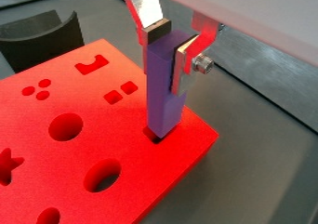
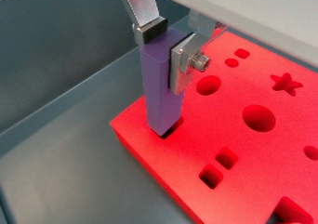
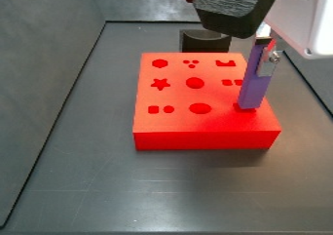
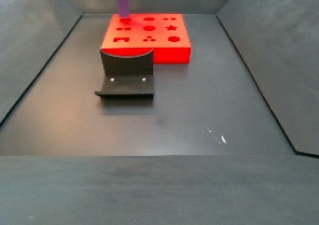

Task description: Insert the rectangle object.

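1. Gripper (image 1: 169,40), also in the wrist view (image 2: 169,43): hanging over a corner of the red block, its 2 silver fingers (image 1: 151,16) clamping the top of the rectangle object.
2. Rectangle object (image 1: 165,86): purple bar standing upright, its lower end hovering just above a slot at the block's corner; showing in both side views (image 3: 255,79) (image 4: 123,2).
3. Red block (image 3: 196,110): lying flat on the dark desk (image 4: 174,117), carrying several cut-out holes.
4. Dark grey curved block (image 4: 126,77): resting just beside the red block.
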